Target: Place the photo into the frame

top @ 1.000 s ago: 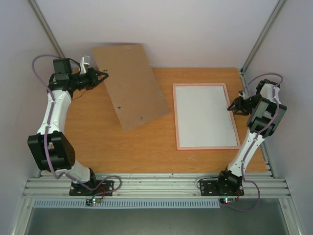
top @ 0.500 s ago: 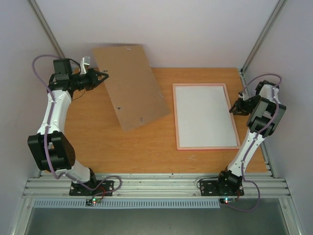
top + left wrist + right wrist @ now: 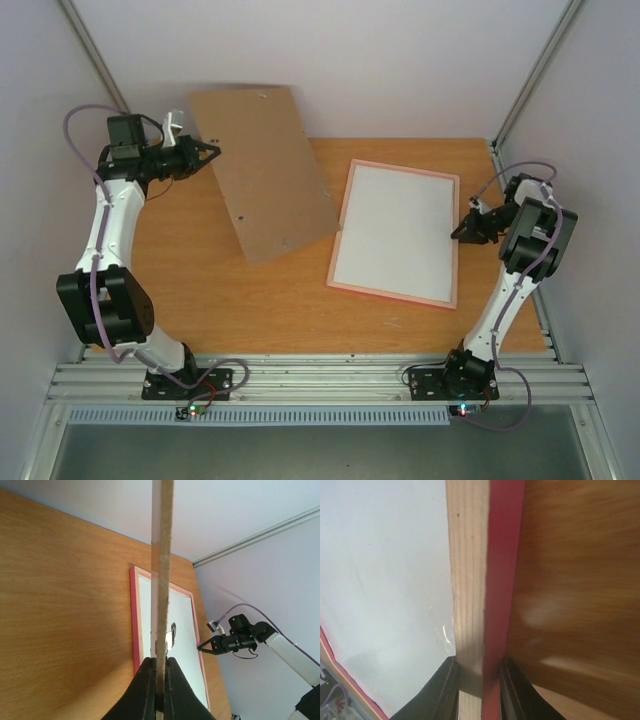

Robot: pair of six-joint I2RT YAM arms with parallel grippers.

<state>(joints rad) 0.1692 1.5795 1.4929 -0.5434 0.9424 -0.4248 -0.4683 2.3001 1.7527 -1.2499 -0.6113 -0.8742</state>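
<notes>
The pink frame (image 3: 390, 297) lies skewed on the table right of centre, filled by a plain white surface (image 3: 397, 232) that looks like the photo's back; no printed side shows. My right gripper (image 3: 462, 232) is shut on the frame's right edge. In the right wrist view the jaws (image 3: 477, 675) pinch the pink and bare-wood rim (image 3: 490, 580). My left gripper (image 3: 212, 152) is shut on the brown backing board (image 3: 265, 170) and holds it tilted up at the back left. The left wrist view shows the board edge-on (image 3: 161, 555) between the jaws (image 3: 159, 680), with the frame (image 3: 134, 620) beyond.
The wooden table (image 3: 230, 290) is walled in by white panels on the left, back and right. A metal rail (image 3: 320, 375) with both arm bases runs along the near edge. The board's lower corner (image 3: 262, 258) reaches close to the frame's left edge.
My right gripper has closed on the frame's right edge and moved left. The frame has turned from square to skewed and shifted left. The left arm and the board have barely moved.
</notes>
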